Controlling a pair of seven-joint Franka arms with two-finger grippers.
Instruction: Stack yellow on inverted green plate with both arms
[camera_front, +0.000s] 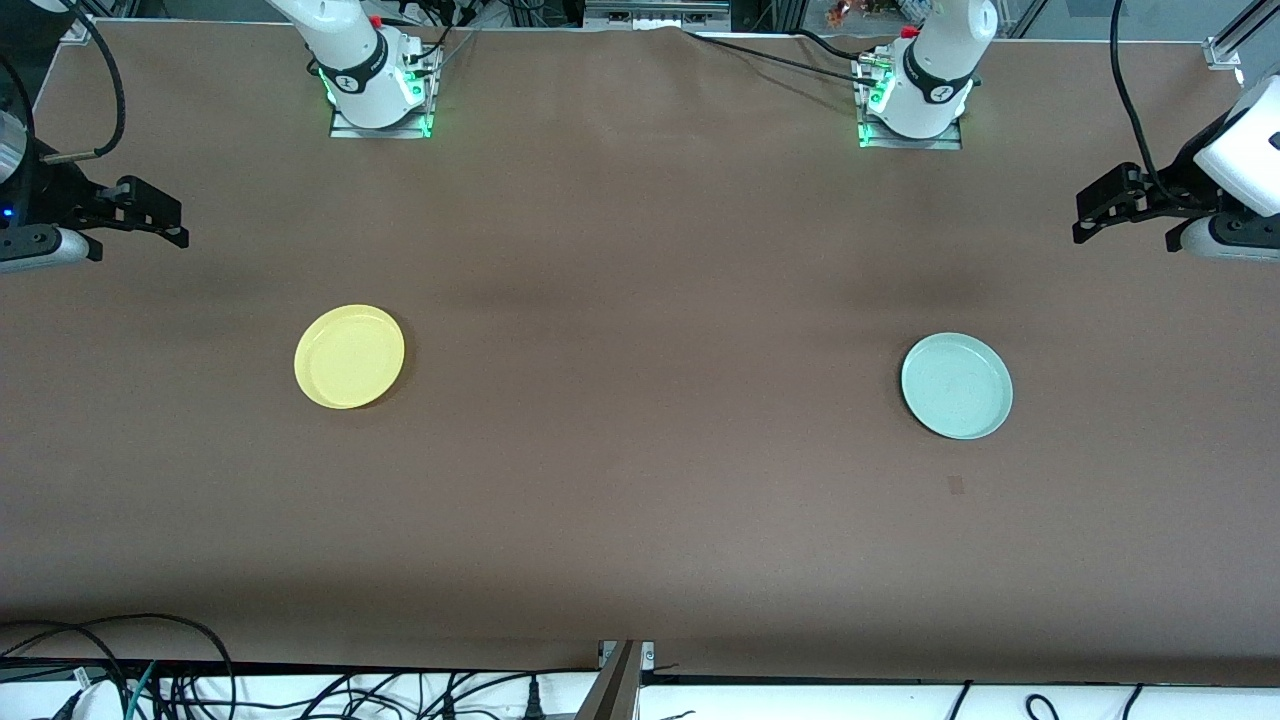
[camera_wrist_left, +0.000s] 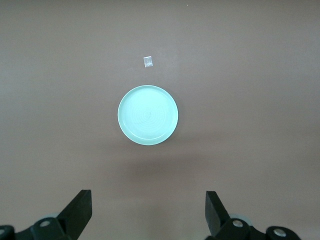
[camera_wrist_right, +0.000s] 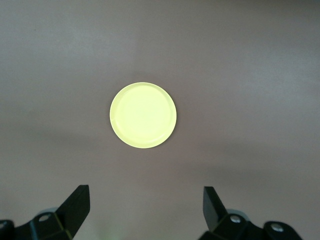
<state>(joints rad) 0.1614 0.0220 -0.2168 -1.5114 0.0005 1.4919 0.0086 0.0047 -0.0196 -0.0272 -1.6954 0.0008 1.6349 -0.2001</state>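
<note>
Table (camera_front: 640, 250), brown cloth, holds two plates lying well apart. Item one: yellow plate (camera_front: 349, 356), rim up, flat on the cloth toward my right arm's end; in my right wrist view it shows as a bright disc (camera_wrist_right: 143, 115) with nothing on or beside it. Item two: green plate (camera_front: 956, 385), pale mint, flat on the cloth toward my left arm's end; my left wrist view shows faint rings on its face (camera_wrist_left: 148, 115), though whether that face is the underside I cannot say for sure. Item three: a small pale square mark (camera_wrist_left: 147, 61) on the cloth just beside the green plate, seen in the front view as a darker patch (camera_front: 955, 485) nearer the front camera than the plate. Item four: my right gripper (camera_front: 150, 218), up in the air at its own end of the table, fingers (camera_wrist_right: 75, 207) spread wide, holding nothing. Item five: my left gripper (camera_front: 1105, 210), likewise raised at its own end, fingers (camera_wrist_left: 80, 210) spread wide and empty. Neither gripper touches a plate.
</note>
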